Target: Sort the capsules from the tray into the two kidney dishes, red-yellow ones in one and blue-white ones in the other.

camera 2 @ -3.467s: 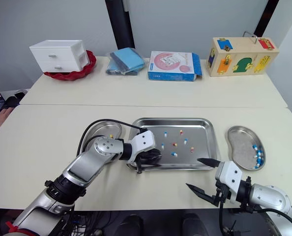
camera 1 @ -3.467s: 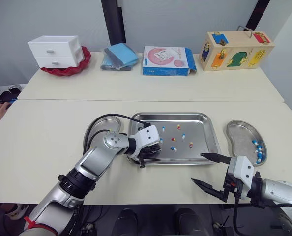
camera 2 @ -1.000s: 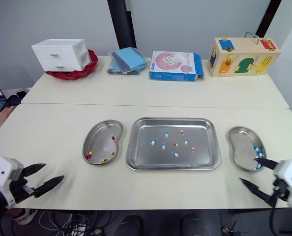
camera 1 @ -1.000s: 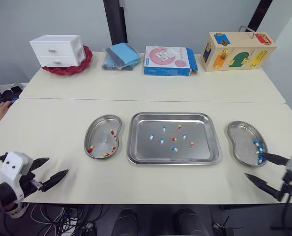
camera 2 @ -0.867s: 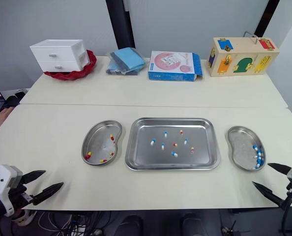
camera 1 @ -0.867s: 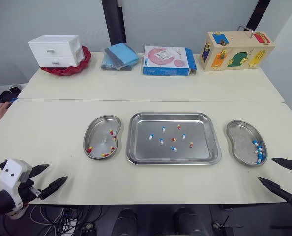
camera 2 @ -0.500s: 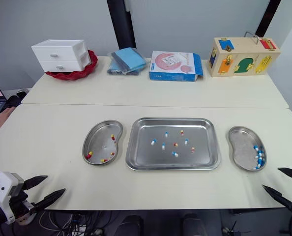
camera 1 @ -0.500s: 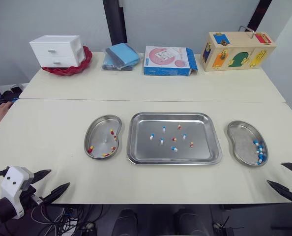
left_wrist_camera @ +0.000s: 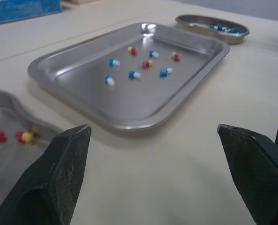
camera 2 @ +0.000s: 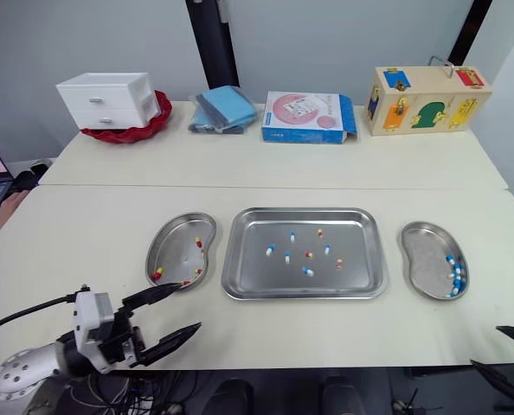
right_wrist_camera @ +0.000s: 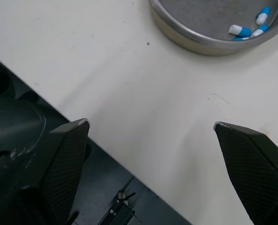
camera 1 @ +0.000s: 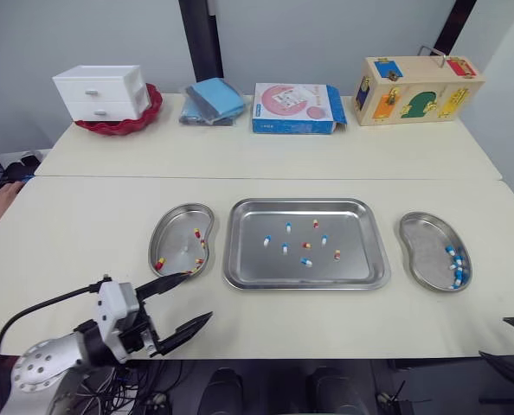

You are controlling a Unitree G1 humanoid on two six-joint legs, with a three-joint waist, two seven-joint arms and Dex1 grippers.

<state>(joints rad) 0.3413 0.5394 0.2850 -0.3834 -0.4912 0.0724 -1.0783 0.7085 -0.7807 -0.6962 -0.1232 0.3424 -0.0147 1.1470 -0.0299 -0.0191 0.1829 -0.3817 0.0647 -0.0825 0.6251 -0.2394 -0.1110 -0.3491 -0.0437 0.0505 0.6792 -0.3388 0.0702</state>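
Left eye view: a flat silver metal tray sits in the middle of the cream worktop. Eight small pills lie loose in it: five blue-white capsules and three red-yellow capsules. None of them touch. Just beside the tray's left edge is the left bean-shaped metal dish, with a few red-yellow ones inside. Near the worktop's right edge, a little apart from the tray, is the right bean-shaped metal dish. It has a few blue-white ones along its right rim. The left gripper hangs over the front edge of the worktop, just in front of the left dish. Its two black fingers are spread wide and hold nothing. The right gripper is down by the front right corner, off the worktop's front edge. Its fingers are spread wide too, with nothing between them. Along the back edge stand a white drawer box on a red plate at the left corner, some folded blue cloths, a blue and pink box and a wooden toy box.
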